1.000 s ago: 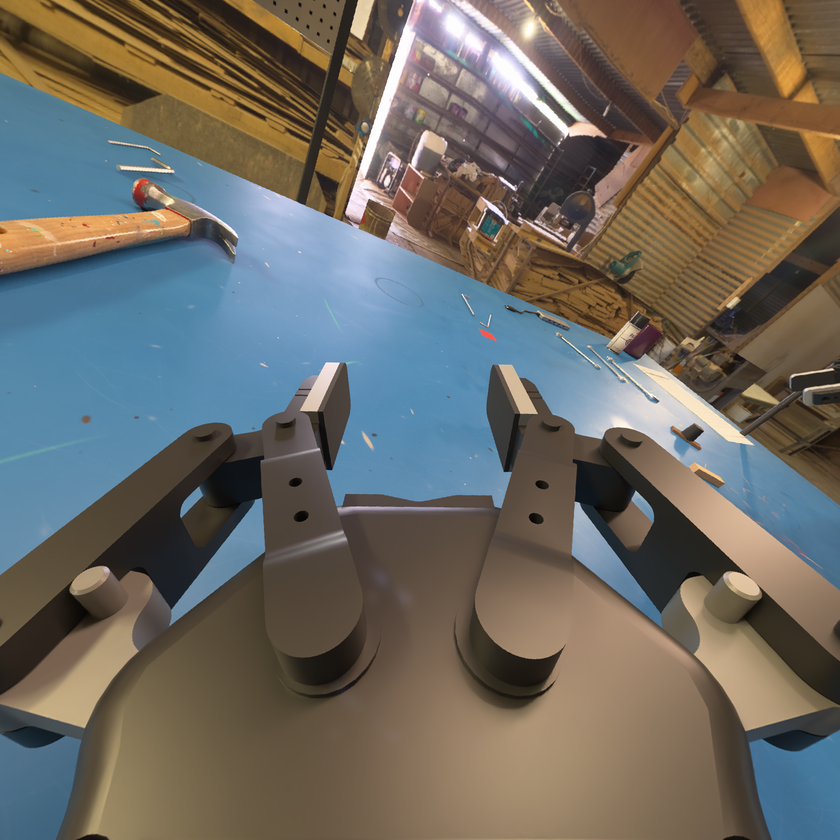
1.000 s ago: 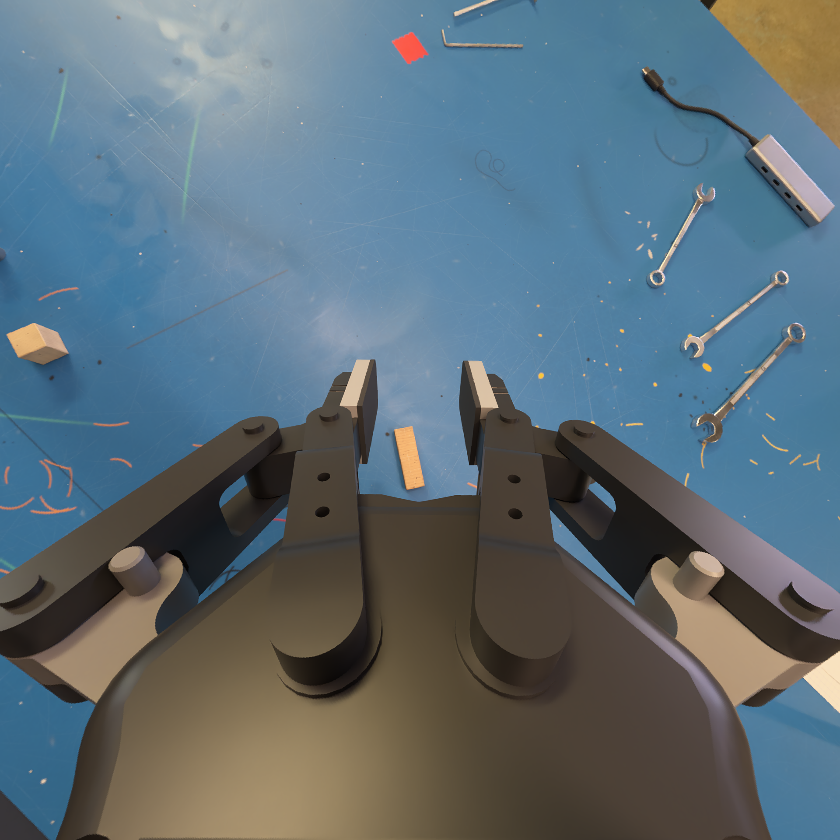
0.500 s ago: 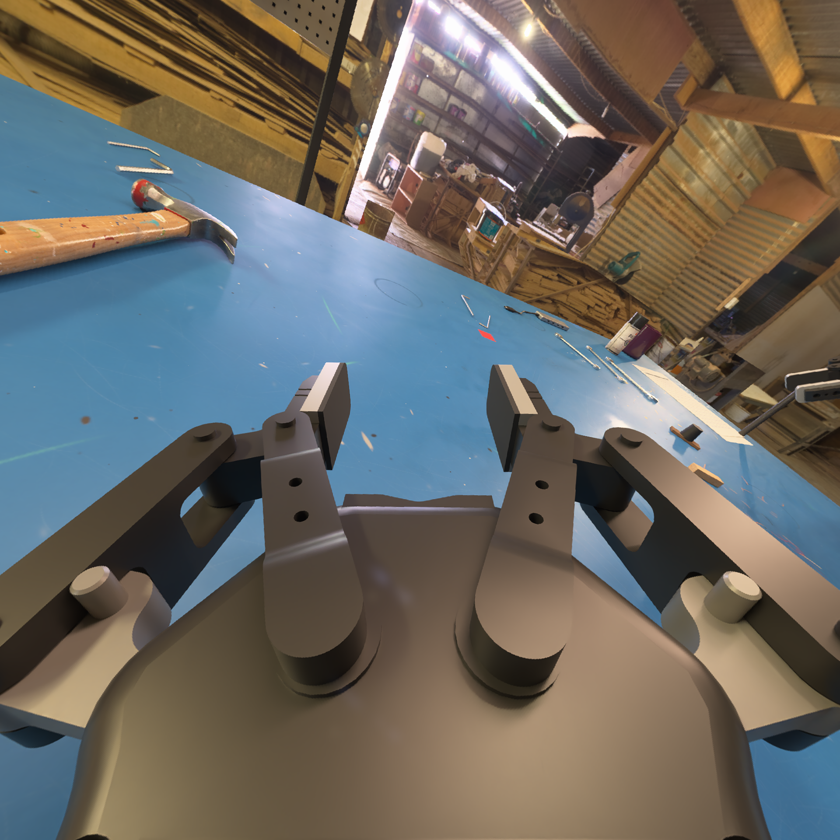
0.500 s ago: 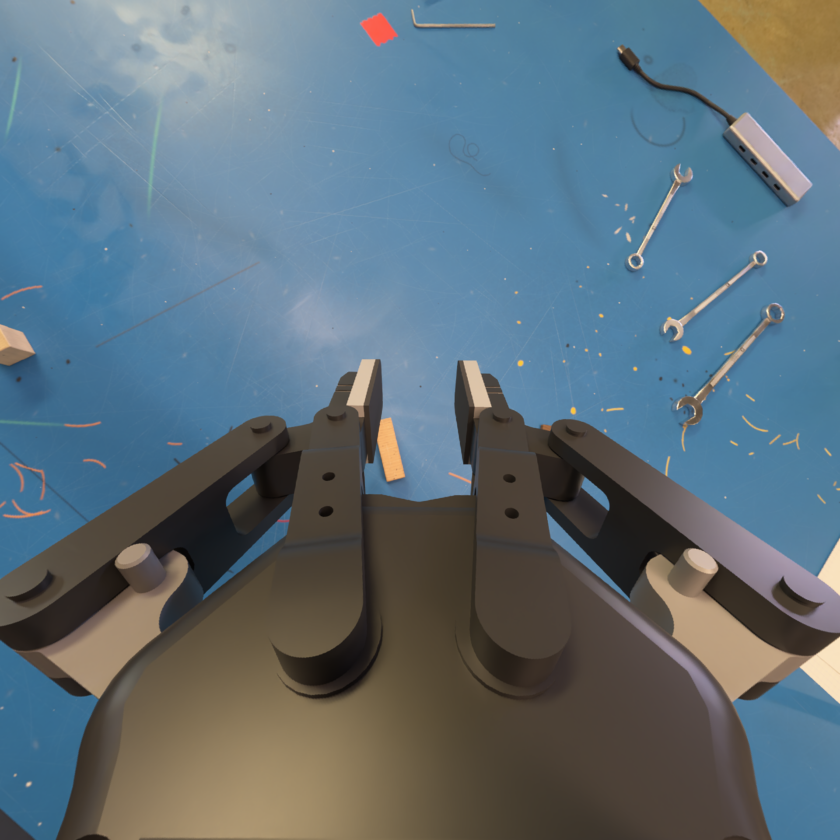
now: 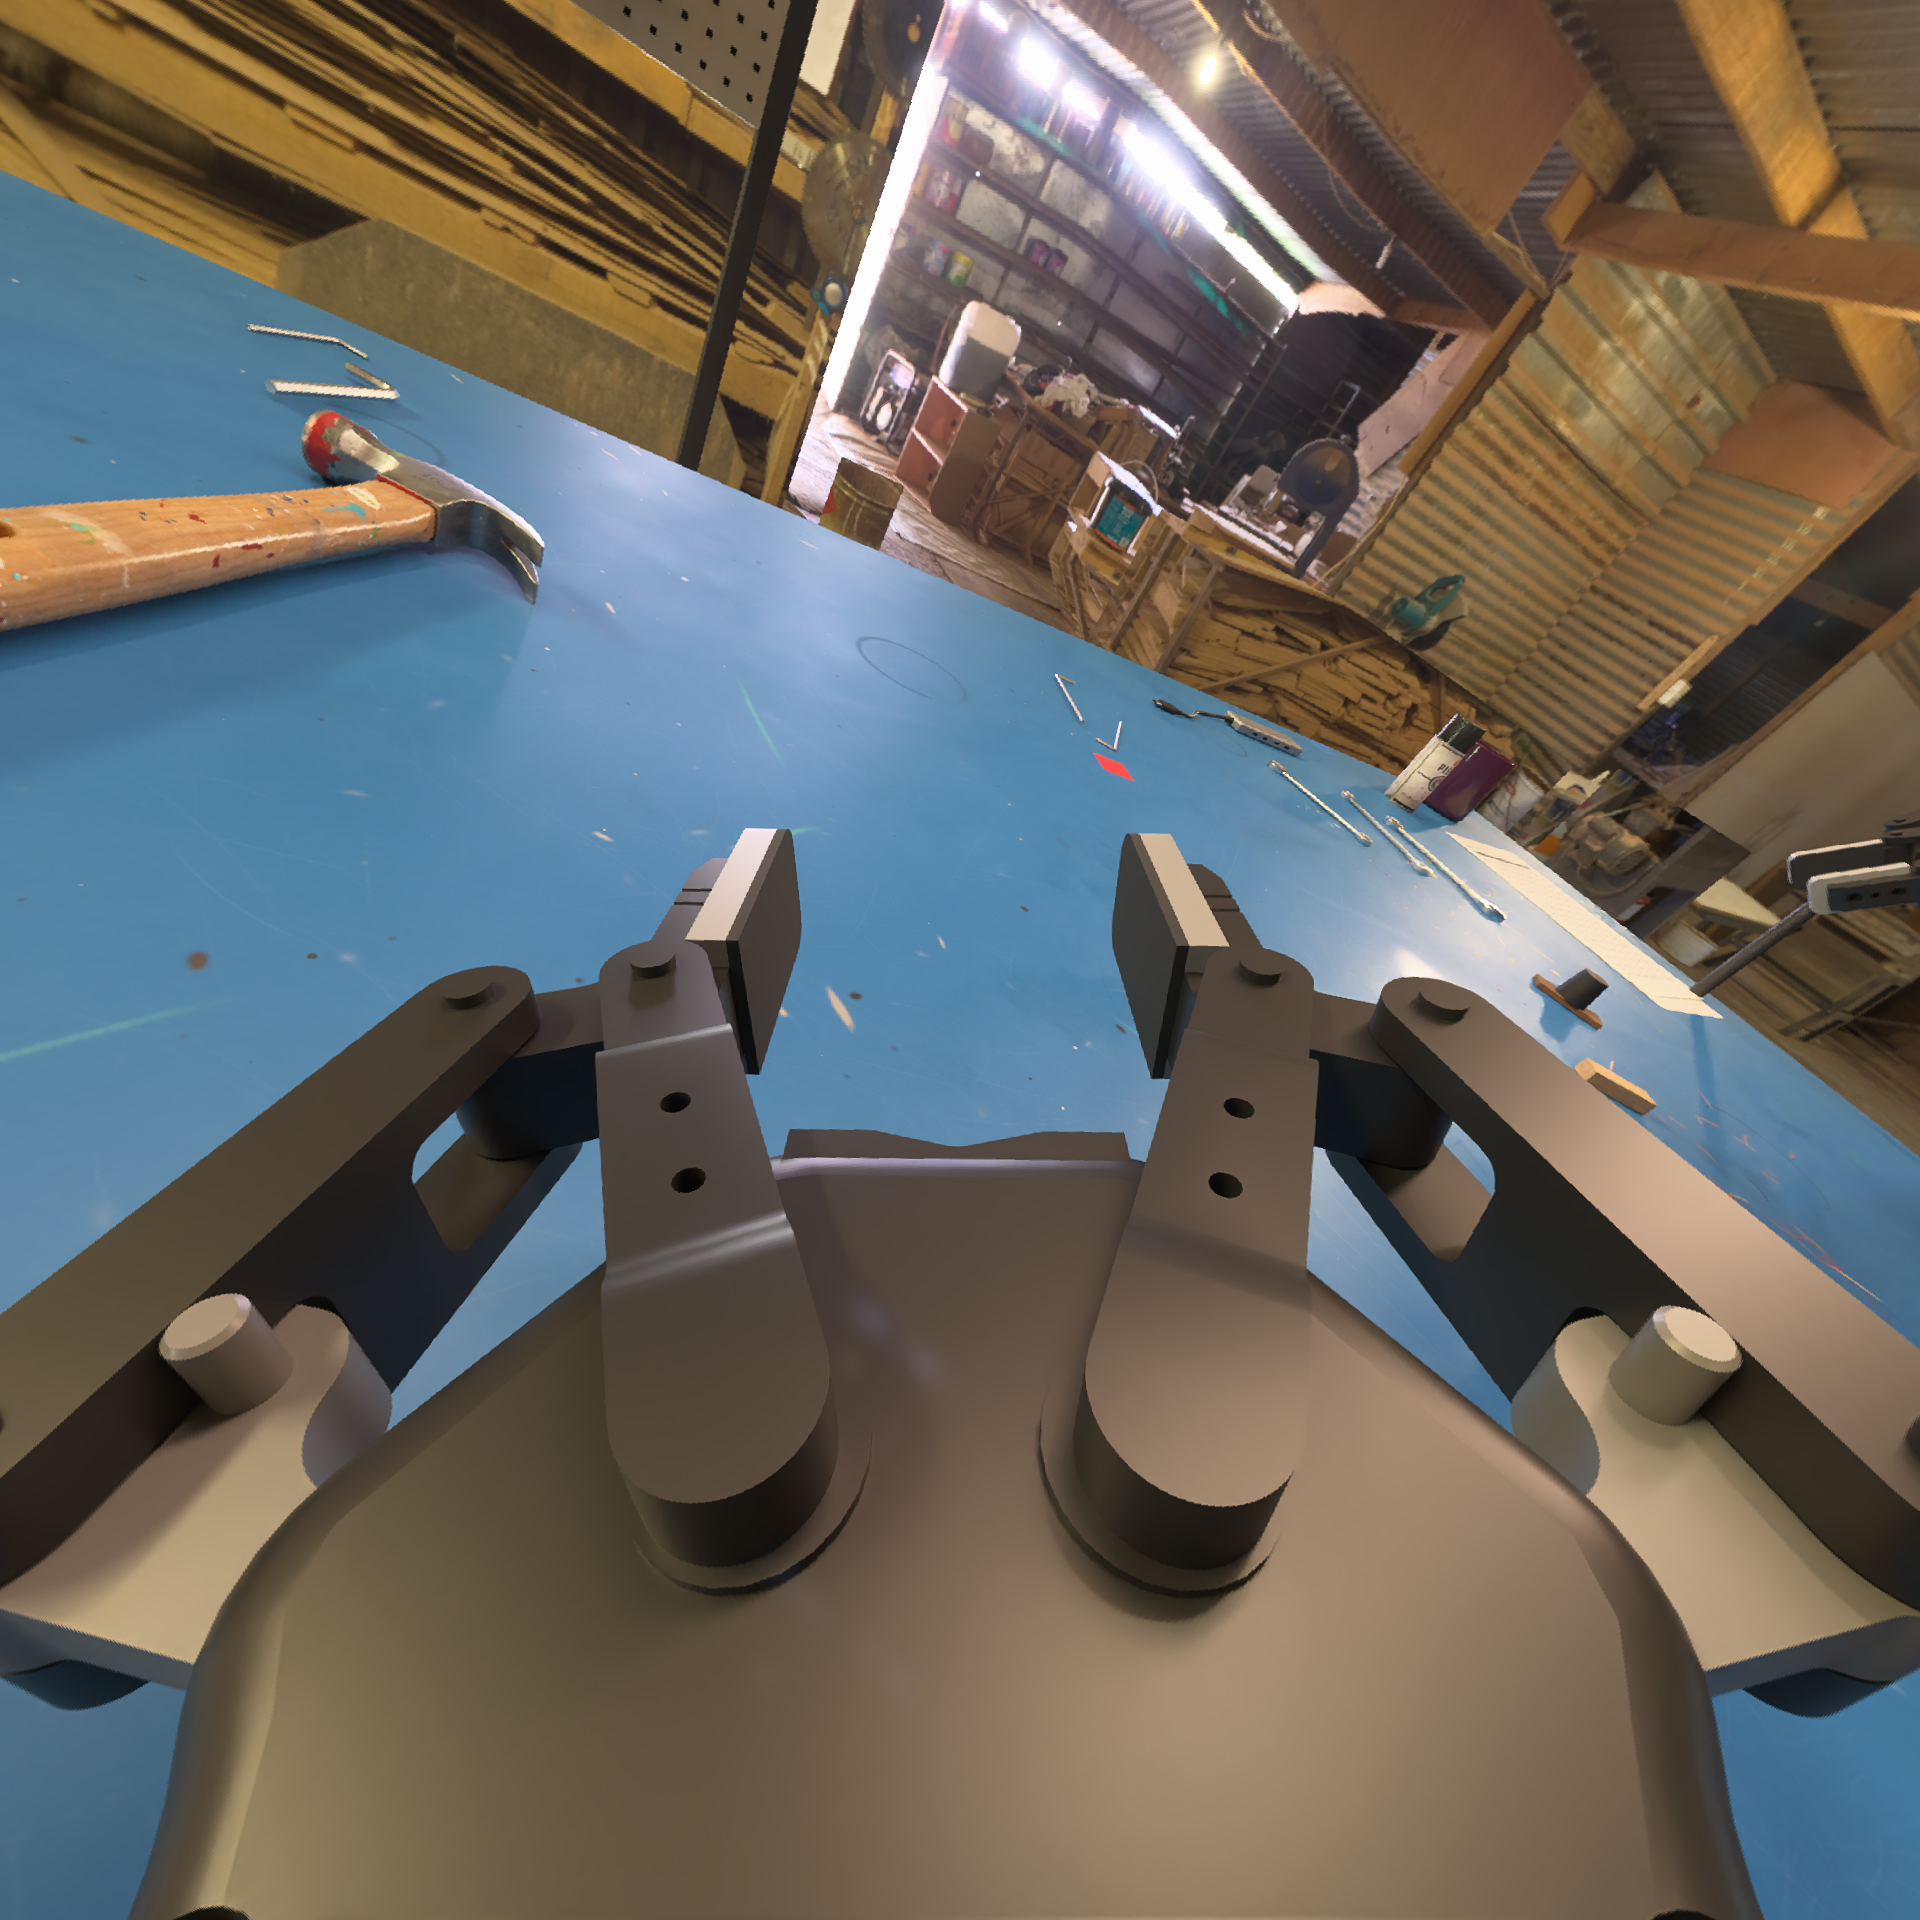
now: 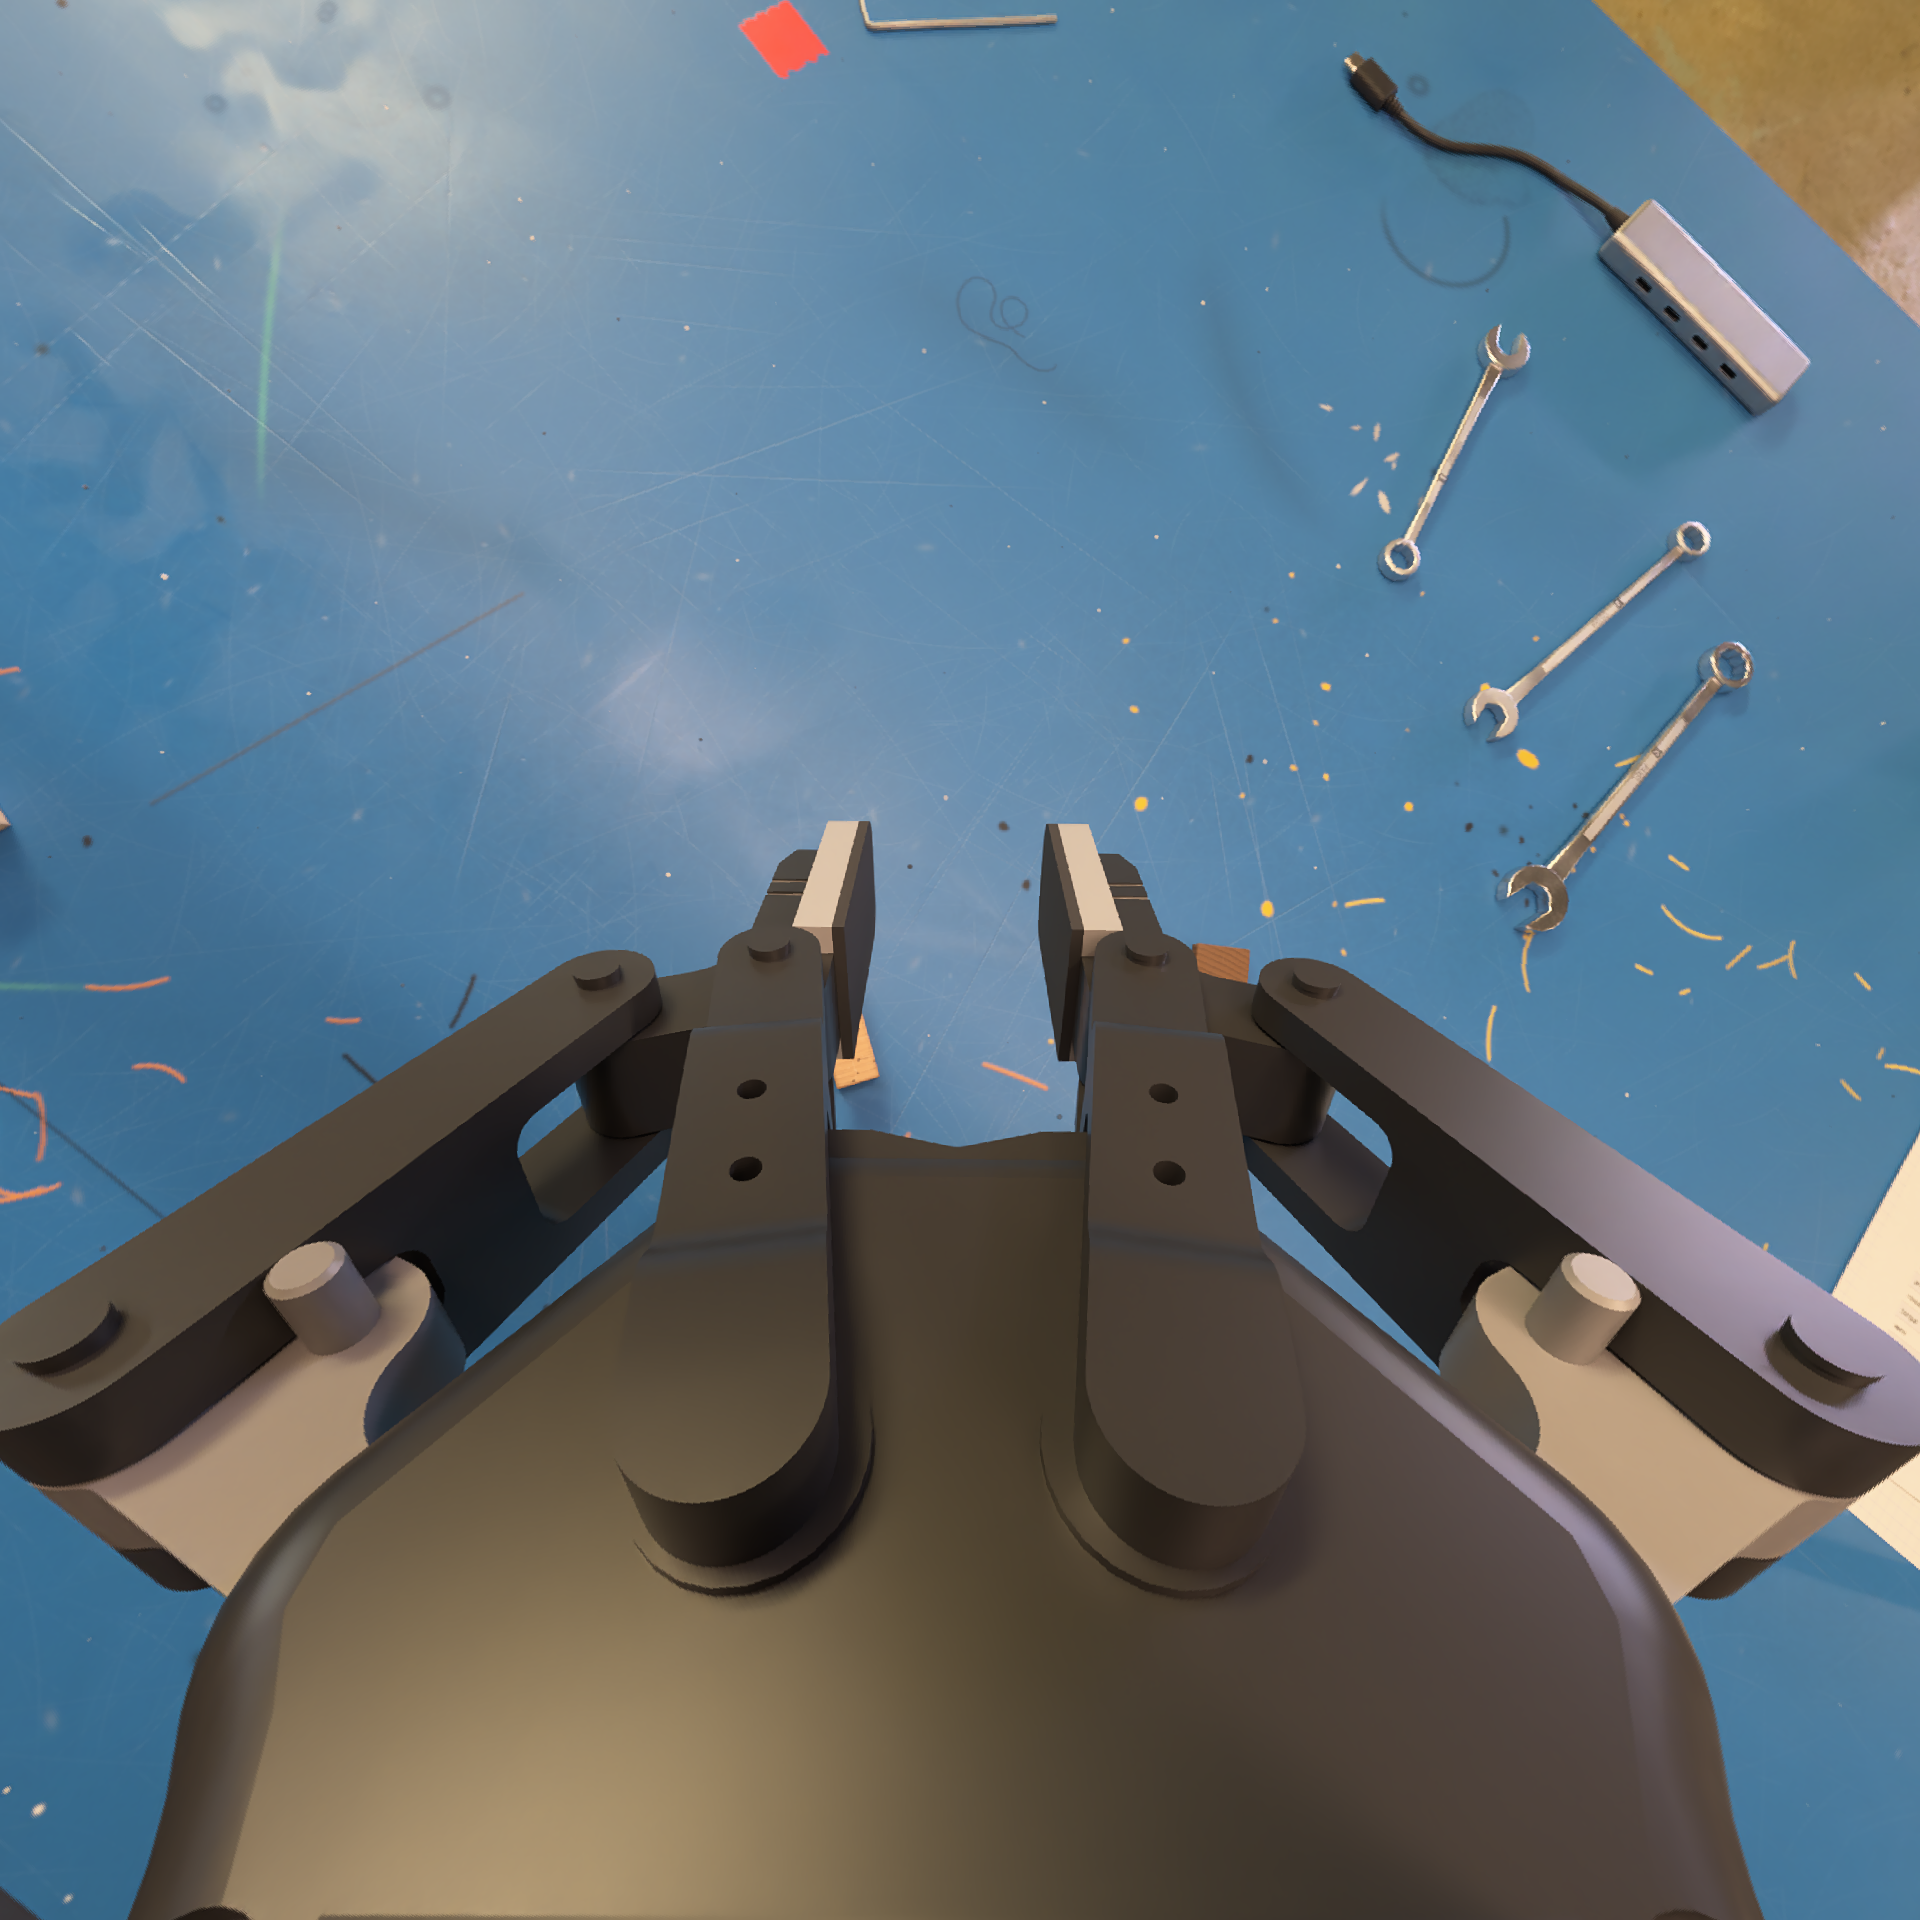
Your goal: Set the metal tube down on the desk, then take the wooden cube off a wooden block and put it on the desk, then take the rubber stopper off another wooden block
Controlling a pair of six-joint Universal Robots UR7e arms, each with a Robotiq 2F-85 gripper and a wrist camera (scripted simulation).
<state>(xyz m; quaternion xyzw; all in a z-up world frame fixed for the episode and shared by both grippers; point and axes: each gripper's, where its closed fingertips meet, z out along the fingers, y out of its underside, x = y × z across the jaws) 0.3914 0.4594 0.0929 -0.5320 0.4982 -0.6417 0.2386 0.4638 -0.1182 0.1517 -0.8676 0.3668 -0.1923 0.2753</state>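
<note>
Two grippers, both spread and empty. Left gripper [image 5: 956,935] hangs low over the blue desk [image 5: 312,831], fingers apart with only desk surface between the pads. Well off to its right, the rubber stopper [image 5: 1579,985], small and dark, stands upright on a thin wooden block [image 5: 1558,1000]; nearer and to the right of that lies a second wooden block [image 5: 1614,1084], flat and bare on top. A claw hammer [image 5: 260,530] with a wooden handle lies far to the left ahead of the fingers. Past the stopper, the right gripper's pale fingertips [image 5: 1860,873] show at the view's edge, above the desk. Right gripper [image 6: 956,914] looks down on the desk, fingers parted, nothing between them. One wooden block's end [image 6: 855,1065] peeks out just behind the left finger, mostly hidden by it; a corner of another brown wooden piece [image 6: 1221,961] shows just behind the right finger. Three wrenches [image 6: 1579,644] lie well to the right ahead, a grey USB hub [image 6: 1704,312] with a black cable beyond them. Red tag [image 6: 784,36] and hex key [image 6: 956,19] far ahead. White paper sheet [image 6: 1886,1309] at the right edge. Metal tube and wooden cube: cannot tell where.
</note>
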